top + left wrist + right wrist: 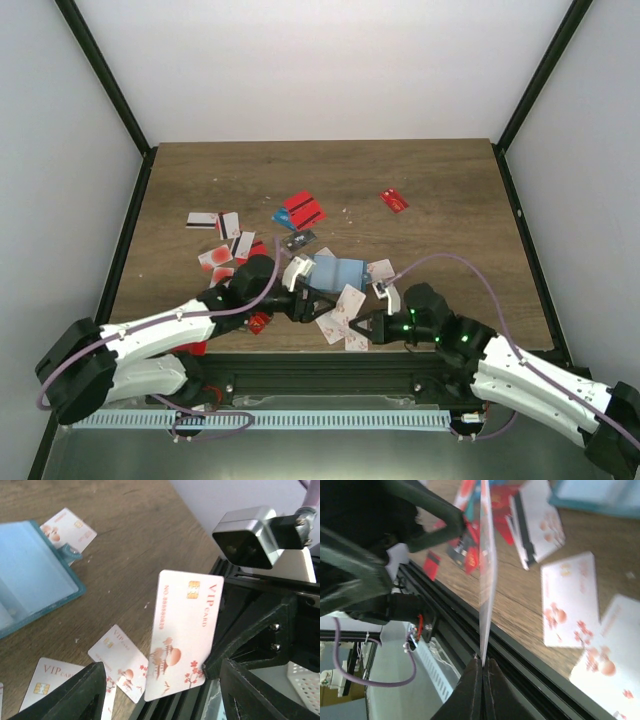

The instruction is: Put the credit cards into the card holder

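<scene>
The teal-blue card holder [338, 270] lies open on the table, light blue inside; it also shows in the left wrist view [30, 575] and the right wrist view [600, 495]. My right gripper [374, 325] [483, 662] is shut on a corner of a white credit card with red marks [347, 301] and holds it raised, edge-on [486, 580]. My left gripper [300, 302] [165, 700] is open; that card [185, 630] stands between its fingers without touching them. Other credit cards, red [303, 209] and white [119, 662], lie scattered around.
A red card [394, 201] lies apart at the back right. Black-striped white cards [203, 220] and a dark card [298, 241] lie left and behind the holder. The black rail at the table's near edge [530, 650] is just below both grippers.
</scene>
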`<state>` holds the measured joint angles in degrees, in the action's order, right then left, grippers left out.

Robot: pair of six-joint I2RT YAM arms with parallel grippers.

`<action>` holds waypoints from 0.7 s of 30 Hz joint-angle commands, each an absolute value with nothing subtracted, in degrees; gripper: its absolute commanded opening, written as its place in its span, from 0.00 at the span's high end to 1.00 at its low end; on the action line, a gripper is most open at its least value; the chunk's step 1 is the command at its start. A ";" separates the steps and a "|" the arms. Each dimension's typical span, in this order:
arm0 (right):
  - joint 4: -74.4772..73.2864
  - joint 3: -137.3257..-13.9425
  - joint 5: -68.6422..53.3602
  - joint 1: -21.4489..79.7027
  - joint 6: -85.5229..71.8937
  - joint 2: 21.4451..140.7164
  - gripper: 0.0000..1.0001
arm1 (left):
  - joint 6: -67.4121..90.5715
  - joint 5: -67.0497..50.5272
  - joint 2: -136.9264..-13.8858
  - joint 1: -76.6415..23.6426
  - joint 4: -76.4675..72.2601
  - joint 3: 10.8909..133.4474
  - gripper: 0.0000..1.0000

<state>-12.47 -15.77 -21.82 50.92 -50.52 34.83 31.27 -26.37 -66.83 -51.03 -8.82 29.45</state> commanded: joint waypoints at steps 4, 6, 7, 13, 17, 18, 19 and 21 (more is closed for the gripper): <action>-6.30 -22.67 -27.01 49.75 -40.13 34.26 0.99 | 30.91 -34.67 -61.88 -48.53 -14.95 26.45 0.36; -4.75 -22.94 -29.05 49.74 -39.21 34.43 0.99 | 31.46 -36.51 -61.70 -48.58 -16.53 26.20 0.37; -4.00 -22.98 -30.01 49.70 -38.98 34.57 0.99 | 31.77 -37.38 -61.67 -48.58 -17.47 26.07 0.39; -1.21 -23.06 -32.56 49.66 -37.92 35.28 0.99 | 34.82 -41.48 -61.46 -48.55 -24.72 24.83 0.80; -2.01 -24.51 -29.67 49.61 -37.49 35.60 0.98 | 36.54 -40.66 -60.95 -48.60 -26.39 24.41 0.96; -2.85 -25.29 -27.85 49.53 -37.52 35.86 0.87 | 37.21 -39.84 -60.54 -48.55 -26.85 24.22 0.96; -3.71 -25.98 -25.90 49.49 -37.64 36.04 0.73 | 37.98 -38.92 -59.98 -48.55 -27.45 23.98 0.96; -3.24 -26.56 -23.13 49.23 -38.27 36.04 0.62 | 39.50 -37.22 -58.76 -48.59 -28.62 23.60 0.96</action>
<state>-4.82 -22.00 -27.97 49.58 -39.27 36.25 36.47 -39.99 -60.93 -48.77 -23.92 24.64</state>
